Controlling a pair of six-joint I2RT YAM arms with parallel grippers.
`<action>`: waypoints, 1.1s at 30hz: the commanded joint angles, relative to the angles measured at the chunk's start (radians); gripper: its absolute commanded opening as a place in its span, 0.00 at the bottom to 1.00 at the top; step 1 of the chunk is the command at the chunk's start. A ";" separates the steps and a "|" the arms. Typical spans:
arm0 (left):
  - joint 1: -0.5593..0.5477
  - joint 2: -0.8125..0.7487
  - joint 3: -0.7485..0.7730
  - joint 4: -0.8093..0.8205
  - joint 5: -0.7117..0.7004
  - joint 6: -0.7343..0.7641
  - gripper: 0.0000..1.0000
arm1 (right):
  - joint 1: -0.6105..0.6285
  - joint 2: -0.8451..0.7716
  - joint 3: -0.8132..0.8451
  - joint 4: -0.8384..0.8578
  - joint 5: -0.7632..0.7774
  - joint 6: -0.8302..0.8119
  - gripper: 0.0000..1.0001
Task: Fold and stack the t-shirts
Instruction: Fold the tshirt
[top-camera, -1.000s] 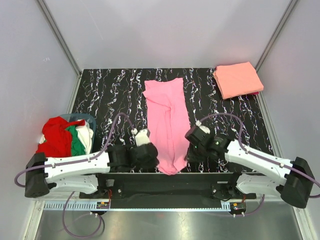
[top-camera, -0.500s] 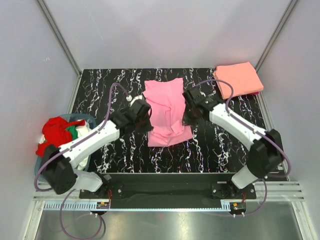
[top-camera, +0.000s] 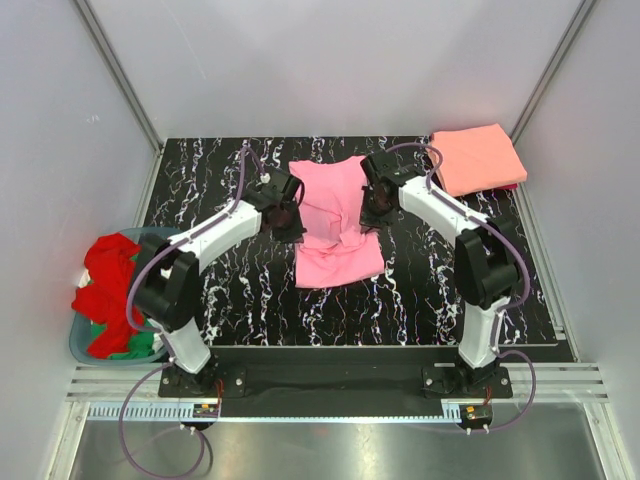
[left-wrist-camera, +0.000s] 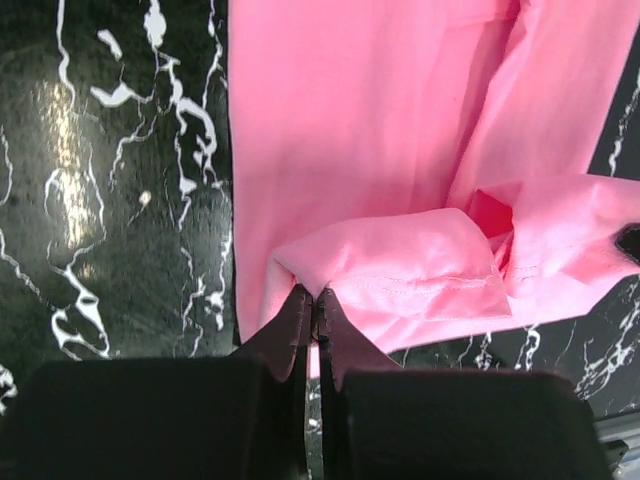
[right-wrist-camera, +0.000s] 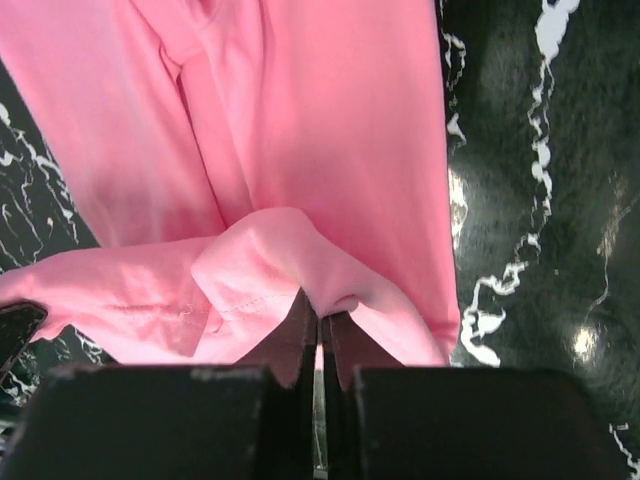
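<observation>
Two arms work over the table (top-camera: 220, 290), where the pink shirt (top-camera: 340, 255) lies mid-surface, half doubled. Left gripper (left-wrist-camera: 314, 305) and right gripper (right-wrist-camera: 320, 322) each pinch a hem corner tight. Corners should travel level, landing square on the shirt's middle before both let go.

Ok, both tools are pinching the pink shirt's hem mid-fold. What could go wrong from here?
First, the left tool and right tool each pinch only a small corner of the pink shirt, so it could slip free. Second, the cloth between them is bunched and creased, so the fold may land crooked. Third, the right arm sits close to the folded orange shirt and might brush it.
</observation>
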 joint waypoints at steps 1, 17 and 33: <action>0.019 0.035 0.073 0.030 0.046 0.035 0.00 | -0.021 0.046 0.072 0.006 -0.040 -0.047 0.00; 0.148 0.198 0.422 -0.169 0.002 0.154 0.65 | -0.122 0.277 0.457 -0.171 -0.041 -0.096 0.72; -0.042 -0.103 -0.184 0.193 0.037 0.156 0.36 | 0.051 -0.027 -0.147 0.133 -0.107 0.037 0.25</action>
